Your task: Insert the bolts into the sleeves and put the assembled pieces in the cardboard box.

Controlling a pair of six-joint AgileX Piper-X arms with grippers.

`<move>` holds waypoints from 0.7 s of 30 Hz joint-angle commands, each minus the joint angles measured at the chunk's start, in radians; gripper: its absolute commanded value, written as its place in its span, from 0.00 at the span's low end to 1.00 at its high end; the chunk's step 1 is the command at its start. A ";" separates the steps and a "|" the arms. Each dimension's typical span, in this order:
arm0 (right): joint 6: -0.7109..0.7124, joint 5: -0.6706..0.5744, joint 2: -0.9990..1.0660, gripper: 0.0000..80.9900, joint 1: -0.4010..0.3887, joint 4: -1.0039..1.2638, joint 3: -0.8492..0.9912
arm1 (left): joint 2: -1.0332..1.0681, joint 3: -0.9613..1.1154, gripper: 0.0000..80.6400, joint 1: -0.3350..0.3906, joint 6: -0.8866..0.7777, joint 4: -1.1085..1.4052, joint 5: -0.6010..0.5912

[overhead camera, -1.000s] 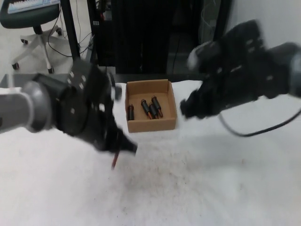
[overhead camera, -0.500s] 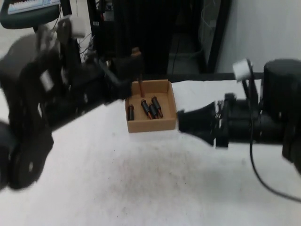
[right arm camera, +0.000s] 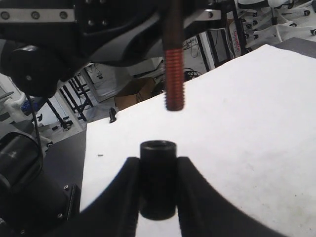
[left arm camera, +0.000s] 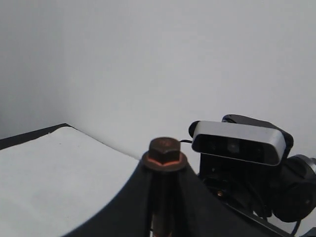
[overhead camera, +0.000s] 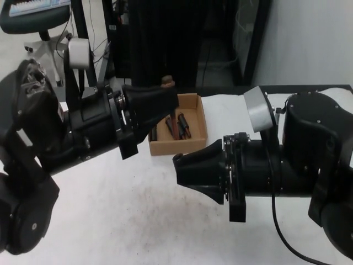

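Found the bolt [left arm camera: 163,150] clamped upright in the left gripper [left arm camera: 163,174], jaws closed on its shank, with the copper-toned hexagonal head and flange poking clear above the fingertips. Saw its threaded end [right arm camera: 174,84] hanging free out of the same gripper. Found the sleeve [right arm camera: 158,192], a short black tube, gripped upright in the right gripper [right arm camera: 158,165], jaws pressed against its sides and its open mouth turned toward the bolt. Noted the threaded tip near that mouth and roughly in line with it, but apart from it and not entered.

In the high view, placed the left gripper [overhead camera: 164,100] raised in front of the left part of the cardboard box [overhead camera: 193,144], with the bolt head showing on top of it. Placed the right gripper [overhead camera: 183,165] nearer the camera, on the near side of the box's front wall, pointing toward the left arm.

Found the cardboard box resting open toward the far side of the white-covered bench [overhead camera: 138,215]. Saw several dark assembled pieces [overhead camera: 179,126] lying inside, partly hidden behind the left gripper.

In the left wrist view, saw the right arm's silver wrist camera [left arm camera: 239,143] beyond the bolt head, against a pale wall [left arm camera: 148,59]. Noted an office chair [overhead camera: 33,25] and a dark rack [overhead camera: 165,38] past the bench.
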State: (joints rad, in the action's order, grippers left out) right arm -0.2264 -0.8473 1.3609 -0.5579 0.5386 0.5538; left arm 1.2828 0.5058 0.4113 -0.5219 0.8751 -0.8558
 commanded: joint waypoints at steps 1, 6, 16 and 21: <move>0.003 0.003 -0.017 0.01 0.003 0.021 0.002 | -0.014 0.003 0.00 -0.004 -0.011 0.021 -0.032; 0.003 0.003 -0.017 0.01 0.003 0.021 0.002 | -0.014 0.003 0.00 -0.030 -0.011 0.045 -0.028; 0.001 0.003 -0.017 0.01 -0.001 0.136 0.002 | -0.014 0.003 0.00 -0.057 -0.047 0.062 -0.028; -0.006 0.015 -0.017 0.01 -0.001 0.148 0.002 | -0.014 0.003 0.00 -0.057 -0.047 0.064 -0.028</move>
State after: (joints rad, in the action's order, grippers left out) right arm -0.2284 -0.8391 1.3584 -0.5579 0.6733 0.5538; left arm 1.2828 0.5058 0.3563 -0.5618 0.9166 -0.8776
